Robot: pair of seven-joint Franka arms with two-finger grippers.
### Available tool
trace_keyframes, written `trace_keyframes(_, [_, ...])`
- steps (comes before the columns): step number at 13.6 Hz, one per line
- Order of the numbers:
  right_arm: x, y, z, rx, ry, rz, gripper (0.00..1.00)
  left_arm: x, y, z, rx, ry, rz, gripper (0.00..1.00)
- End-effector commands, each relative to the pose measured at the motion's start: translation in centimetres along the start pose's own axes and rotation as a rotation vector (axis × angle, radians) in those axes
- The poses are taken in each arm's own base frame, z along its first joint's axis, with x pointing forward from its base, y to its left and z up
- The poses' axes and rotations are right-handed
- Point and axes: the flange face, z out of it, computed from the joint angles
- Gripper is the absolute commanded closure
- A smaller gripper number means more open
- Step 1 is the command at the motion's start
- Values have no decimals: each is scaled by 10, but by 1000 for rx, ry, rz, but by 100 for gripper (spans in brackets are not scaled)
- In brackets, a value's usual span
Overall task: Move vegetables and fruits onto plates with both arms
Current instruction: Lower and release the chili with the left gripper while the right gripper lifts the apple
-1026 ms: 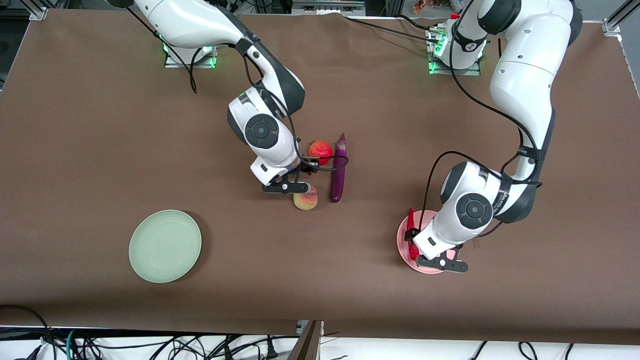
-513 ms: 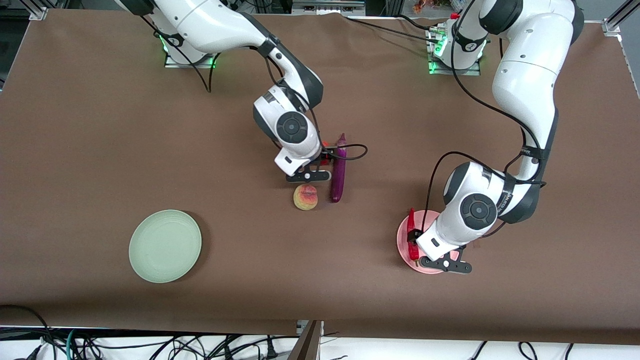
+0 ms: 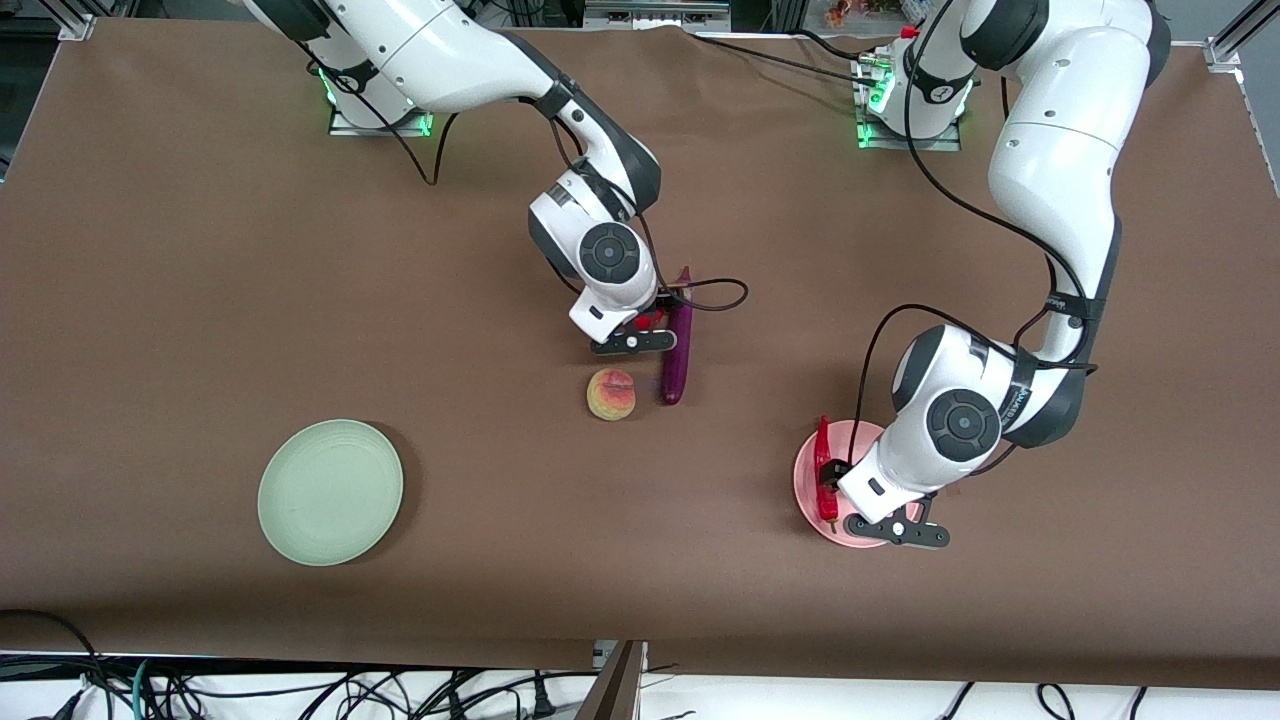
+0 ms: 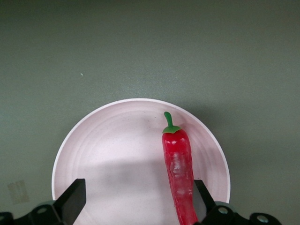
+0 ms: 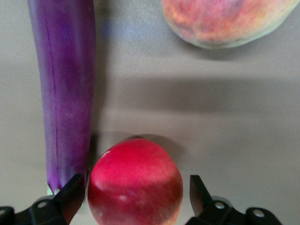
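While the right gripper hangs low at centre frame in the front view, its fingers spread wide, the pomegranate sits squarely between them in the right wrist view, free on the table. That is the relation the next move likely turns on: the round fruit is centred in the gap, so a short drop and a close should take it. One finger, though, stands hard by the eggplant, whose long axis runs up and down the front view, lying just beside the pomegranate and possibly touching it, so that finger has little room. Just below them in the front view sits the peach, near the eggplant's lower end and apart from the gripper. At lower left of that view the green plate lies bare, well apart, and looks the natural goal for this arm. Toward lower right, the left gripper hovers over the pink plate with its jaws wide, holding nothing; the chili lies on that plate beside one finger.
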Motion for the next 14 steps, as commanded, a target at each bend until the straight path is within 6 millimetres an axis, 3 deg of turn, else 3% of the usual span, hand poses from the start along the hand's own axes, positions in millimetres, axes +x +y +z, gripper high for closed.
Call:
trace_keyframes(1, [-2, -1, 0, -6, 11, -6, 71, -4, -3, -5, 1, -20, 12, 0])
trace_keyframes(2, [-1, -1, 0, -12, 16, -12, 80, -5, -5, -3, 4, -34, 12, 0])
trace_keyframes(5, [2, 1, -4, -12, 25, -14, 86, -5, -10, -3, 3, -34, 7, 0])
trace_keyframes(7, [8, 9, -18, -18, 34, -19, 88, -5, -11, -3, 4, -37, 6, 0])
trace_keyframes(9, [21, 27, -47, -10, 45, 8, 88, -6, -10, -1, 4, -40, 5, 0])
trace_keyframes(11, [38, 56, -82, -4, 61, 36, 88, -6, -9, -2, 2, -38, 7, 0])
trace_keyframes(12, [52, 80, -98, -8, 74, 40, 88, -5, -9, -3, 2, -37, 7, 0])
trace_keyframes(14, [86, 149, -137, -34, 130, 27, 88, -4, -6, -14, -1, -25, 4, 0])
